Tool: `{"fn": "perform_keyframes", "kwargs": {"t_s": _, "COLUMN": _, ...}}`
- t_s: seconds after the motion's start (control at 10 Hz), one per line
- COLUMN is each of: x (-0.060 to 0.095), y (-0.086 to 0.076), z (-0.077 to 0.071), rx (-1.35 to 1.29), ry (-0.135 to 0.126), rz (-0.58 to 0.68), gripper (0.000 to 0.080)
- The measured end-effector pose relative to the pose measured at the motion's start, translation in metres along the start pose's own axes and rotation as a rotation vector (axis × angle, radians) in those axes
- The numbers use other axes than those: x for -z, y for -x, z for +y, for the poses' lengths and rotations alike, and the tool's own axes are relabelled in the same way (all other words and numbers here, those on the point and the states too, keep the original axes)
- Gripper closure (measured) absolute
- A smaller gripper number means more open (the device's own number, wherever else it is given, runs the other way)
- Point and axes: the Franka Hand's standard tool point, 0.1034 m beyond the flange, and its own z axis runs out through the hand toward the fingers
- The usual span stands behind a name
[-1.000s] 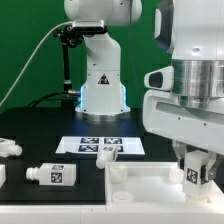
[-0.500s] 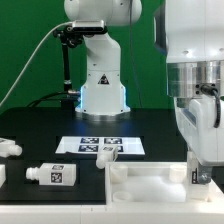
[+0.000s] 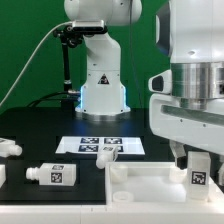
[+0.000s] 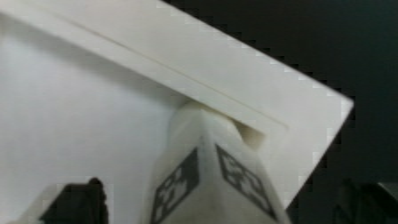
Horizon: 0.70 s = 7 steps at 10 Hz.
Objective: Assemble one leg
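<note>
The leg is a stubby white peg with black-and-white tags. It stands upright at the near corner of the white tray-shaped part, on the exterior view's right. My gripper is directly above it, its fingers on either side of the leg's upper end. In the wrist view the leg runs down to the tray part's corner. The dark fingers stand a little off each side of the leg, so the gripper is open around it.
A second leg lies on the black table at the exterior view's left and a third lies at the left edge. The marker board lies behind the tray part, in front of the arm's base.
The wrist turned about the leg and then turned back to nearly its earlier angle. The gripper stayed over the tray part's corner. The leg's tag now sits slightly lower.
</note>
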Motion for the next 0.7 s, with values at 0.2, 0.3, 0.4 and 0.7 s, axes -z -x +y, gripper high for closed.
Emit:
{"fn": "perform_keyframes", "kwargs": {"t_s": 0.2, "x": -0.0001, "y": -0.0019, "z": 0.0011, "rx": 0.121, "ry": 0.005, "rz": 0.005, "gripper": 0.0151}}
{"fn": "perform_keyframes", "kwargs": {"t_s": 0.3, "x": -0.0001, "y": -0.0026, "z": 0.0014, "rx": 0.215, "ry": 0.006, "rz": 0.006, "gripper": 0.0151}}
{"fn": "perform_keyframes", "kwargs": {"t_s": 0.4, "x": 0.0007, "y": -0.0039, "z": 0.0023, "rx": 0.429, "ry": 0.030, "rz": 0.010, "gripper": 0.0151}}
{"fn": "perform_keyframes", "kwargs": {"t_s": 0.7, "x": 0.0003, "y": -0.0058, "z": 0.0031, "rx": 0.538, "ry": 0.046, "rz": 0.012, "gripper": 0.0259}}
